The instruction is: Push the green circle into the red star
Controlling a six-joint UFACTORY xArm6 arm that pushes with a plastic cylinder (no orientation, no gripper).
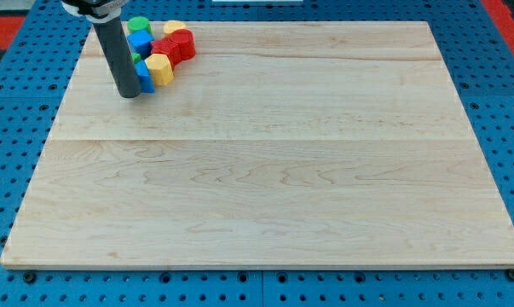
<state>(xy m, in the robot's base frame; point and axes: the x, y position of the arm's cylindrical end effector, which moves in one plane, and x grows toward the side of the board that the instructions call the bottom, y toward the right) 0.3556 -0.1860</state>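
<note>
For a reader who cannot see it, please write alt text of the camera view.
My tip rests at the view's top left of a wooden board, just left of a tight cluster of blocks: a green circle, red blocks, blue blocks and yellow blocks. The board lies on a blue pegboard.

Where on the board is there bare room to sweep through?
Free: the whole wooden board right of and below the cluster. Crowded: the top-left corner, where my tip stands beside the green circle block, red star block, red block, blue and yellow blocks.
</note>
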